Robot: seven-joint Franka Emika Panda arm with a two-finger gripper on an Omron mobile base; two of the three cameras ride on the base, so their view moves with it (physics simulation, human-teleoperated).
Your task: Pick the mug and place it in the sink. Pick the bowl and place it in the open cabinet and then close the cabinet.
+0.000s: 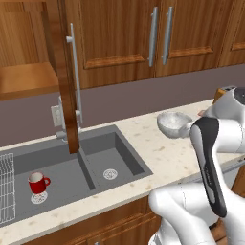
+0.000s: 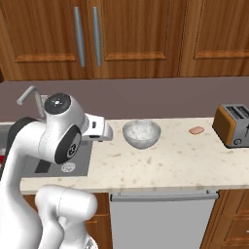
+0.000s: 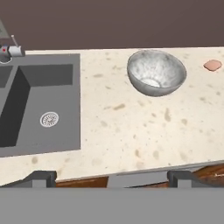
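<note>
The left base view shows the red mug [image 1: 38, 183] standing upright in the left basin of the sink [image 1: 124, 148], beside a white wire rack [image 1: 5, 186], and the open cabinet [image 1: 28, 79] with its door [image 1: 64, 86] swung out over the sink; the right base view adds a toaster [image 2: 233, 125] and a small pink thing [image 2: 197, 130] on the counter [image 2: 160, 165]; the bowl [image 3: 156, 72] sits on the counter right of the sink; in the hand view the gripper [image 3: 112, 178] stands wide apart, holding nothing.

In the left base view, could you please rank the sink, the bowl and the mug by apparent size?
1. sink, by far the largest.
2. bowl.
3. mug, smallest, although it sits nearer the camera than the bowl.
</note>
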